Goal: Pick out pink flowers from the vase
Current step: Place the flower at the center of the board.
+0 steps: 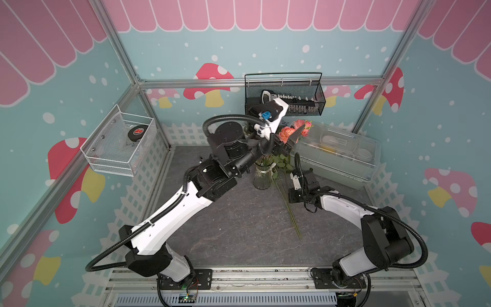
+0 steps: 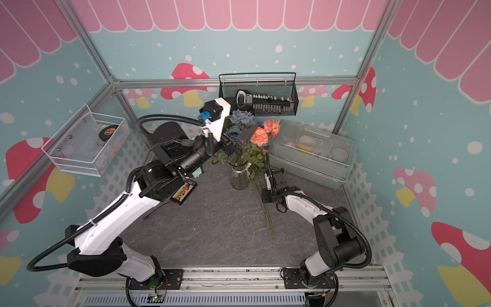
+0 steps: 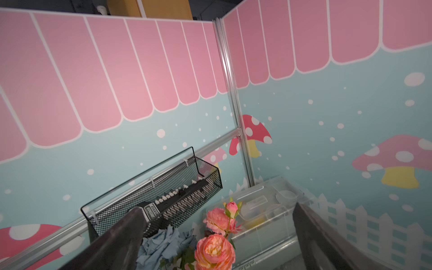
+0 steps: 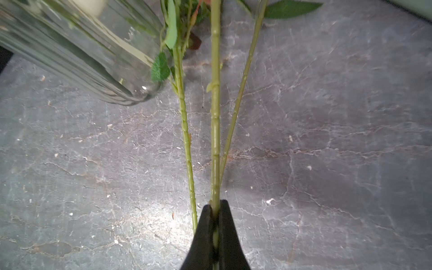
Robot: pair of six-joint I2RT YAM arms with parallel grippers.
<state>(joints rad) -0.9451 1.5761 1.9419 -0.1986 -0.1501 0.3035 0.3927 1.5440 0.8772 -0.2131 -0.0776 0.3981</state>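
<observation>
Two pink flowers (image 1: 287, 133) (image 2: 259, 137) (image 3: 215, 252) stand high at the back, above the clear ribbed vase (image 1: 261, 178) (image 2: 239, 178) (image 4: 81, 51). Their long green stems (image 1: 292, 218) (image 2: 268, 220) run outside the glass, past its right side, down to the table. My right gripper (image 1: 288, 198) (image 2: 263, 198) (image 4: 215, 205) is shut on the middle stem (image 4: 215, 117); two thinner stems pass beside it. My left gripper (image 1: 288, 141) (image 2: 239, 141) (image 3: 217, 208) is raised and open, its dark fingers (image 3: 128, 233) apart on either side of the pink blooms.
Grey-blue roses (image 2: 241, 115) (image 3: 163, 245) rise from the vase behind the left gripper. A translucent lidded box (image 1: 340, 154) sits at the back right. A black mesh basket (image 1: 284, 93) hangs on the back wall and a white wire basket (image 1: 119, 143) on the left wall.
</observation>
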